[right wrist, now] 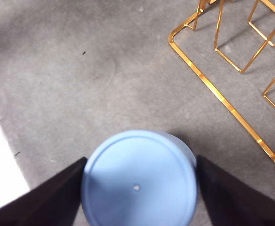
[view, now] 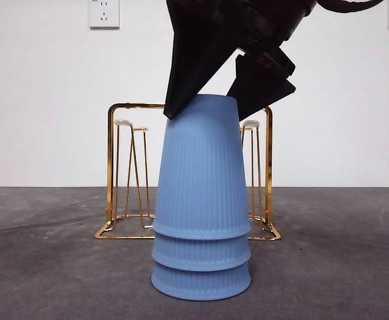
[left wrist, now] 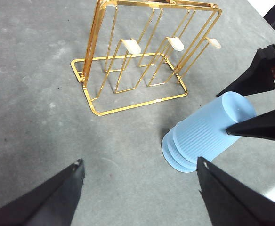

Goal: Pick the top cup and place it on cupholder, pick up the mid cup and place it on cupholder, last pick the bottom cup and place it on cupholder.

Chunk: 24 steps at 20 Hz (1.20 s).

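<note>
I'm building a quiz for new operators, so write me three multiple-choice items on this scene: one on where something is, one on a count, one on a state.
1. Where is the gold rack relative to the stack of blue cups, seen from the front?
A. Behind it
B. In front of it
C. On top of it

2. How many cups are in the stack?
A. Two
B. Three
C. Five

3. What is the right hand doing?
A. Resting on the table far from the cups
B. Holding a cup over the rack
C. Open, its jaws on either side of the top cup

Answers:
1. A, the cups hide part of the rack's wires in the front view.
2. B, three rims show stepped at the bottom of the stack.
3. C, the right wrist view shows a jaw on each side of the cup's flat base, and the stack stands whole.
</note>
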Each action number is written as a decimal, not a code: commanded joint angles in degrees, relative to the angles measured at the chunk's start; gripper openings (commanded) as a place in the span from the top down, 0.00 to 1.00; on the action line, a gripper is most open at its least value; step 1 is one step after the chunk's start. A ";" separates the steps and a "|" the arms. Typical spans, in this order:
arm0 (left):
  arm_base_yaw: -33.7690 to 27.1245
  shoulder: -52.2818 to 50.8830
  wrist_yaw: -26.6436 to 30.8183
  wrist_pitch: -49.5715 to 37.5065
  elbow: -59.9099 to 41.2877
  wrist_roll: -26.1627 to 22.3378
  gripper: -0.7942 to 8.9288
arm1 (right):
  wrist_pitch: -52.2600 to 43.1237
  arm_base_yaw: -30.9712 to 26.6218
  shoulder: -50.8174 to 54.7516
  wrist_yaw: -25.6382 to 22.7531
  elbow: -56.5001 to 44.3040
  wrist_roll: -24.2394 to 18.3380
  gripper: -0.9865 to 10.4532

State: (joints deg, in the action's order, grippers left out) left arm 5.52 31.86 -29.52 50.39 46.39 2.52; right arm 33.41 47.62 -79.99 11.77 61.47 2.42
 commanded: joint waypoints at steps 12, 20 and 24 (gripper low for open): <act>0.13 0.20 -0.26 -0.59 1.11 -0.13 0.53 | 4.72 0.74 2.97 -0.04 6.21 0.09 0.71; 0.13 0.20 -0.26 -0.66 1.11 -0.15 0.53 | 16.48 0.59 2.99 -1.60 20.81 -1.01 0.71; 0.13 0.20 -0.26 -0.66 1.11 -0.17 0.53 | 19.80 -0.57 2.99 -9.01 26.23 -2.51 0.71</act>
State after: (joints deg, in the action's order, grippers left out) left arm 5.52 31.86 -29.52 50.37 46.39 2.50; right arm 53.47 46.57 -76.62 3.07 86.43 0.78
